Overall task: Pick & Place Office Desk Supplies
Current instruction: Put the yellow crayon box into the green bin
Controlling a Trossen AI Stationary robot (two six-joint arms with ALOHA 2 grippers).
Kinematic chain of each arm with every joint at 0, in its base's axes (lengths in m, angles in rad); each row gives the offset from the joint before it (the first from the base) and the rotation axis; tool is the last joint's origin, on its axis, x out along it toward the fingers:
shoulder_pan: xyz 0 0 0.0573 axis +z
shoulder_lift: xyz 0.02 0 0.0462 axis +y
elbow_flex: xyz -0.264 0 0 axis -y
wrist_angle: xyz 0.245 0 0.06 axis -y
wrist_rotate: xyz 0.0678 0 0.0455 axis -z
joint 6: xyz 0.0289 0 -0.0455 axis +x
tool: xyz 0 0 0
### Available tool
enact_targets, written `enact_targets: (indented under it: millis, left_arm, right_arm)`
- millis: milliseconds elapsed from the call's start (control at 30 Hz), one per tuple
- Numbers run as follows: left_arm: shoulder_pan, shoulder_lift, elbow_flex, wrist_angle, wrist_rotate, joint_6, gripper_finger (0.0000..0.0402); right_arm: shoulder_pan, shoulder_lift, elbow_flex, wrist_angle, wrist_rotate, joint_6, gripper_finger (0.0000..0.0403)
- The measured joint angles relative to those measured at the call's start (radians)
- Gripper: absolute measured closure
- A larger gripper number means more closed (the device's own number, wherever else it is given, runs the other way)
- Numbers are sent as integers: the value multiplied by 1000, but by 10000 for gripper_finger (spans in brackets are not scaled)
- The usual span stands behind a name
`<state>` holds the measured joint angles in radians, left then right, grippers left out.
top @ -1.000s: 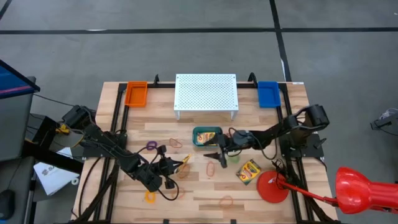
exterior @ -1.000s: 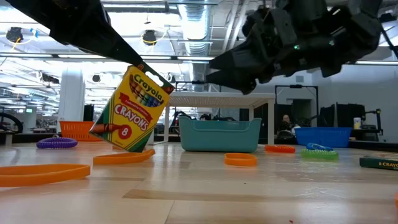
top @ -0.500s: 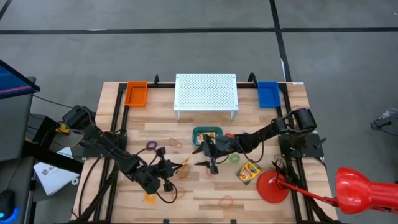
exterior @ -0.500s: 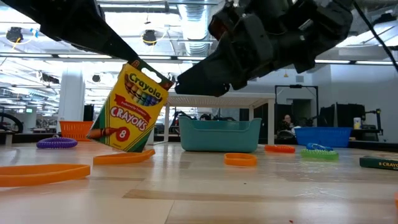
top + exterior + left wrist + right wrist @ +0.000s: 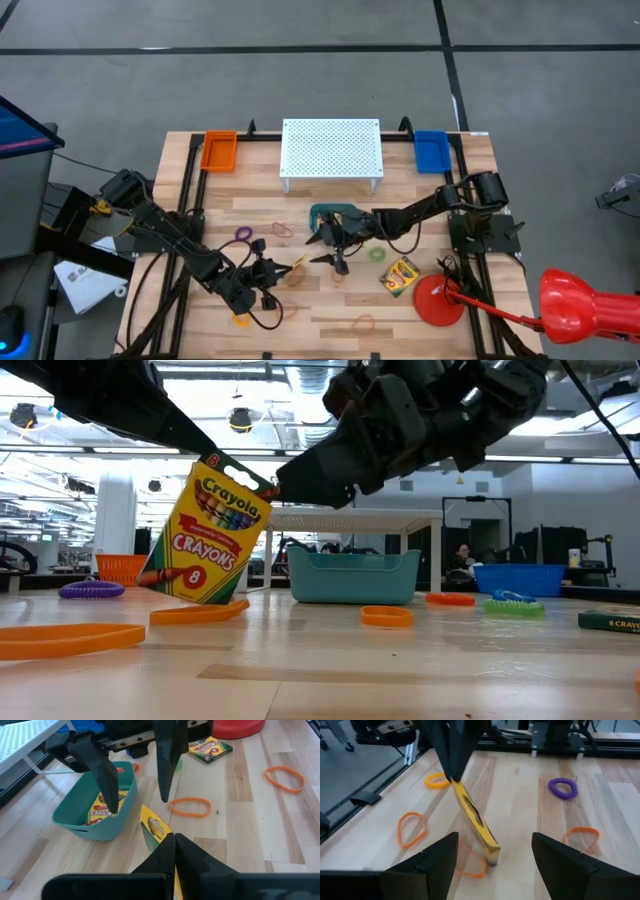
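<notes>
Between the left fingers [image 5: 262, 487], clamped tight on its top corner, a crayon box [image 5: 203, 530] hangs tilted, bottom edge near the bench [image 5: 320, 670]. Right fingers [image 5: 493, 865] gape wide, empty, just beside it. The left wrist view shows another crayon box [image 5: 104, 806] inside the teal bin [image 5: 95, 817].

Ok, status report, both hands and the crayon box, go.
Left hand shut on crayon box, box tilted, low corner near table. Right hand open, facing the box, not touching. Orange band lies under the box.
</notes>
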<state>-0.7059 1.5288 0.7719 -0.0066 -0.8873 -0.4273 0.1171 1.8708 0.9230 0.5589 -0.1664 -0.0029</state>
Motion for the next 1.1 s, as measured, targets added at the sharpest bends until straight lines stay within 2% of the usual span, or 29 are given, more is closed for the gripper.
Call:
enact_targets:
  millis: [433, 833, 1100]
  left_arm:
    - [0, 0, 0, 0, -3, -2, 401]
    - [0, 0, 0, 14, -3, 1, 401]
    - [0, 0, 0, 14, -2, -1, 401]
  right_arm:
    - [2, 0, 39, -77, -19, -34, 154]
    - [5, 0, 41, -45, -19, -58, 154]
    - [6, -1, 122, -125, -35, -67, 154]
